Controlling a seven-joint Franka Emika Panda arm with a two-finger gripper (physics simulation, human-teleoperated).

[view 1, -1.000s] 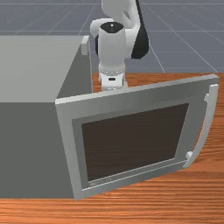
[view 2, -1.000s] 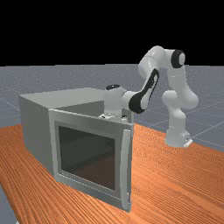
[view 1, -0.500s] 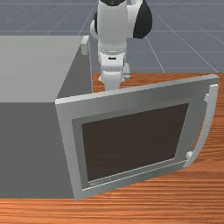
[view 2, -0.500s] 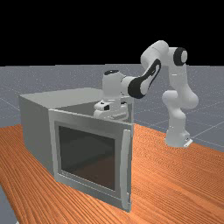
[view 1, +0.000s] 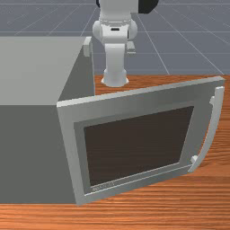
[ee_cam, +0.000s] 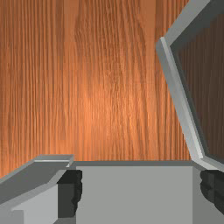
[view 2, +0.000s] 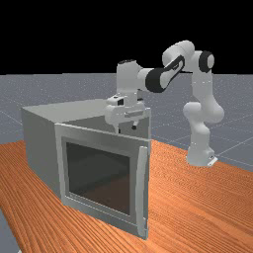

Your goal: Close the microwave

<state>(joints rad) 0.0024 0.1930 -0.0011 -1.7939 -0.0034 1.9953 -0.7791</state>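
Microwave (view 1: 36, 72) stands on the table (view 1: 179, 204) at the front view's left, its door (view 1: 134, 102) open toward the right; on the door's far side hangs the gripper (view 2: 126, 129), fingers (ee_cam: 69, 192) released, spread wide.

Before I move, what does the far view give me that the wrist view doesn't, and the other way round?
Far view: the long, upright grey bar handle on the outer side of the open, flat grey door, and the white arm base.
Wrist view: the door's inner face.
Both: the door, its dark rectangular window, part of the boxy grey microwave body, the orange-brown wooden table, and my tool, fingers apart.
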